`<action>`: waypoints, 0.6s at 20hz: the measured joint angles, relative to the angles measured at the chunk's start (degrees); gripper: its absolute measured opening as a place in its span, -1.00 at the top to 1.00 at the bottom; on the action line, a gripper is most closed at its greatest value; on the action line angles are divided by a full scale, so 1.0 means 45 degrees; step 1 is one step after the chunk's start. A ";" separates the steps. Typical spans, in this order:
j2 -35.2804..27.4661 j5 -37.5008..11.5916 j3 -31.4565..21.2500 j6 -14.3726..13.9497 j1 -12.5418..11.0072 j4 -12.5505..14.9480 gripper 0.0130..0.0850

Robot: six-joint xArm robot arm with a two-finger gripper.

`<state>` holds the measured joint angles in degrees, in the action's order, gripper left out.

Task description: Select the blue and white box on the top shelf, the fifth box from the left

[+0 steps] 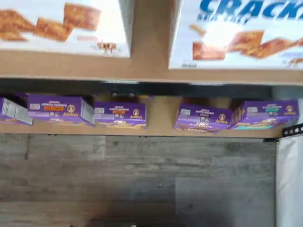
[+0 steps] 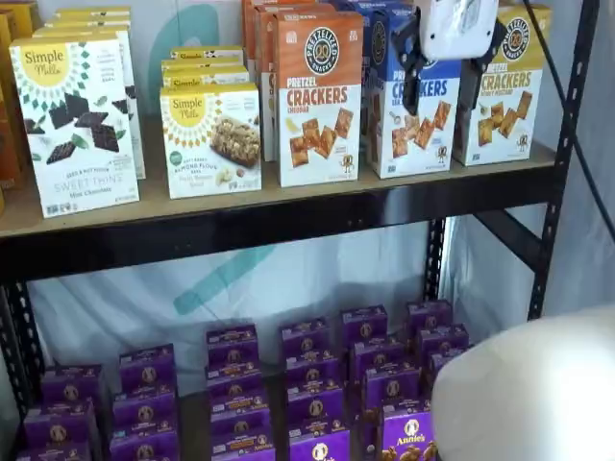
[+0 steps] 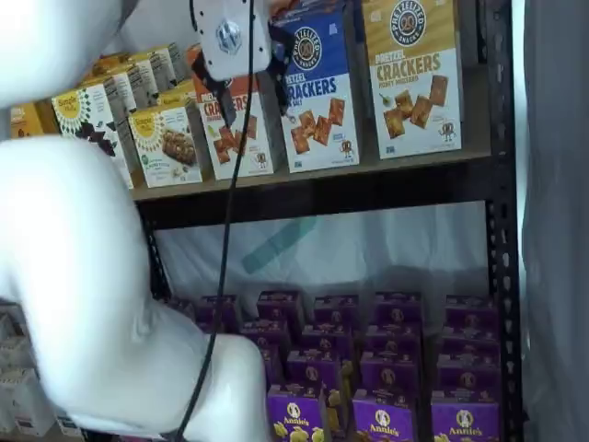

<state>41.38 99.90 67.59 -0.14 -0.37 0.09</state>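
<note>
The blue and white box stands on the top shelf, between an orange-topped Cheddar box and a yellow-topped box. It also shows in a shelf view and, with blue "CRACK" lettering, in the wrist view. My gripper hangs in front of its upper part, its white body covering the box top. The black fingers stand apart with a plain gap and hold nothing. In a shelf view the gripper lies over the orange box and the blue box's left edge.
Simple Mills boxes fill the shelf's left part. Several purple Annie's boxes sit on the lower shelf and show in the wrist view. A black upright stands at the right. My white arm fills the foreground.
</note>
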 joint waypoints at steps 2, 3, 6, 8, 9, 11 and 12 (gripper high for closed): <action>-0.0363 -0.0085 0.0347 0.0079 -0.0059 0.0109 -1.00; -0.0544 -0.0109 0.0535 0.0145 -0.0136 0.0073 -1.00; -0.0945 -0.0053 0.0988 0.0239 -0.0229 0.0041 -1.00; -0.1144 0.0037 0.1227 0.0289 -0.0281 0.0017 -1.00; -0.1198 0.0054 0.1310 0.0325 -0.0325 -0.0026 -1.00; -0.1266 0.0122 0.1452 0.0352 -0.0356 -0.0043 -1.00; -0.1273 0.0160 0.1502 0.0356 -0.0355 -0.0047 -1.00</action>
<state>35.66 100.62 74.35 1.46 -1.97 -0.12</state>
